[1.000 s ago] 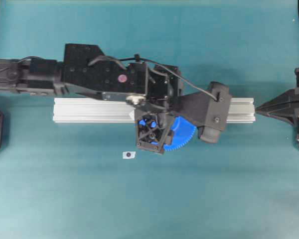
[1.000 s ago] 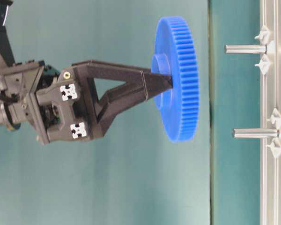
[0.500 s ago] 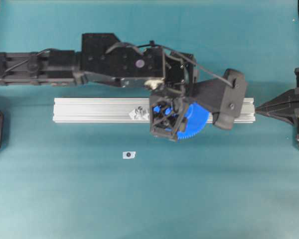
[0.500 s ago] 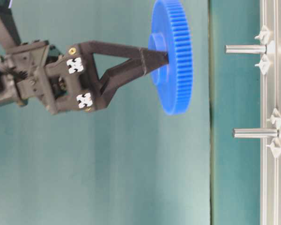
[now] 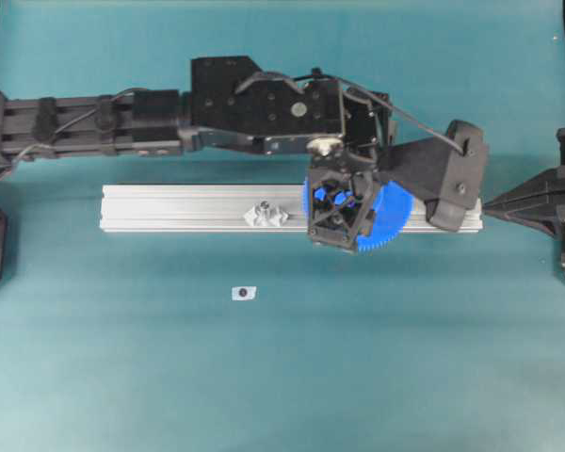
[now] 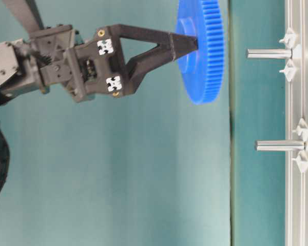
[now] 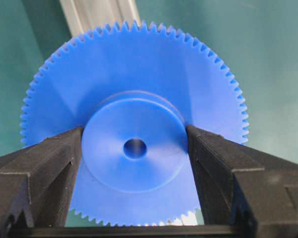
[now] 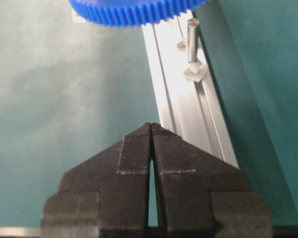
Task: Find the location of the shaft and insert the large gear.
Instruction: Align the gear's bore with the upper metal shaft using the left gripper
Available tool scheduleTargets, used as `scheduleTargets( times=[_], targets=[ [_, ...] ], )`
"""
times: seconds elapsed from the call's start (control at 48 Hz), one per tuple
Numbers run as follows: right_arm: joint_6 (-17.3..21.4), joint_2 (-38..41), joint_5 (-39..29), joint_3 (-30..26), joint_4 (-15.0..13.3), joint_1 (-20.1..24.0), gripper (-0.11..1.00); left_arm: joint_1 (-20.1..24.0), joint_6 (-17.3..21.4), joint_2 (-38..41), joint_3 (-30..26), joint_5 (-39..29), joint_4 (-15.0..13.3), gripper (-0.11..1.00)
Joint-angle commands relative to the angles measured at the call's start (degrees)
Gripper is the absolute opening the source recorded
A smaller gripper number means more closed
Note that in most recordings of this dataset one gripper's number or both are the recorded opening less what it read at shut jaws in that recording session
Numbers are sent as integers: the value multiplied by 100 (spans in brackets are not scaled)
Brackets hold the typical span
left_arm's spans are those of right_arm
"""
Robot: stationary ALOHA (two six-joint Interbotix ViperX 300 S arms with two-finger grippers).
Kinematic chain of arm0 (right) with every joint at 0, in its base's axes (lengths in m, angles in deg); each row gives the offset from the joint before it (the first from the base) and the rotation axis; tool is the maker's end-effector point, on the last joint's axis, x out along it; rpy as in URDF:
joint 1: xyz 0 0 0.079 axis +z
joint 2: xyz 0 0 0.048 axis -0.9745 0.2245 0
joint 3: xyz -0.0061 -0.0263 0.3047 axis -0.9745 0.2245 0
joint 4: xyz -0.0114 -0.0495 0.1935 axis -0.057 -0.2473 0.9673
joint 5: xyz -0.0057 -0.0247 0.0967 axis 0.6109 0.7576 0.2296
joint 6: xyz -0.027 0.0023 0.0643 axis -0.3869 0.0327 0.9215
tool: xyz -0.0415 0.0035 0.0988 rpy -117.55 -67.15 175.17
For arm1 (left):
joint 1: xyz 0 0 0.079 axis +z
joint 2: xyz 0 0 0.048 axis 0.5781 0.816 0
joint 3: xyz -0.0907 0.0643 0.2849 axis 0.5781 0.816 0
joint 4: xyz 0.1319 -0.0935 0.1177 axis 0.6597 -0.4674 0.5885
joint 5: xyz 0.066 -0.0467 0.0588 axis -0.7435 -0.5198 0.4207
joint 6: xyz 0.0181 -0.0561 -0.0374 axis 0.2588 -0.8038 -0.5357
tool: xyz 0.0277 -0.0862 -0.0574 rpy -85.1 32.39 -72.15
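over the right half of the aluminium rail (image 5: 169, 209) the left gripper (image 7: 135, 148) grasps the large gear (image 7: 134, 144) by its raised round hub, one black finger (image 7: 44, 163) pressed to each side of it. the gear is bright blue plastic, a flat disc with fine teeth all round its rim and a small hole through the middle of the hub. seen from above, the disc lies flat, its faces level with the table (image 5: 264, 377), so its axis runs straight up and down. in the table-level view, which is turned on its side, the gear (image 6: 203, 51) shows edge-on as a thin toothed band with a clear gap between it and the pegs.

two slim silvery pegs stand up from the ribbed, grooved rail, each with pale clear tabs at its foot. the shaft (image 6: 269, 53) nearest the gear points toward the disc's lower face, though the gear's centre sits a little off its line. the second peg (image 6: 280, 145) is well apart, further along the rail. from the right wrist view a peg (image 8: 191, 39) rises beside the gear's toothed edge (image 8: 134, 12).

the right gripper (image 8: 152, 131) is clenched on nothing, its ribbed black tips meeting, parked at the right edge of the teal table.

a small pale tab with a dark dot (image 5: 244, 293) lies on the cloth in front of the rail.
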Motion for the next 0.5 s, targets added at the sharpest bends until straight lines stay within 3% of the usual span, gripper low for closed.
scheduleTargets(
  times=[0.0,0.479],
  targets=[
    [53,35,26,-53,-9,-18,0,0,26,-70,-281,-44,9,70],
    [53,35,35,-35,0,-18,0,97,-9,369,-624,-237,9,70]
  ],
)
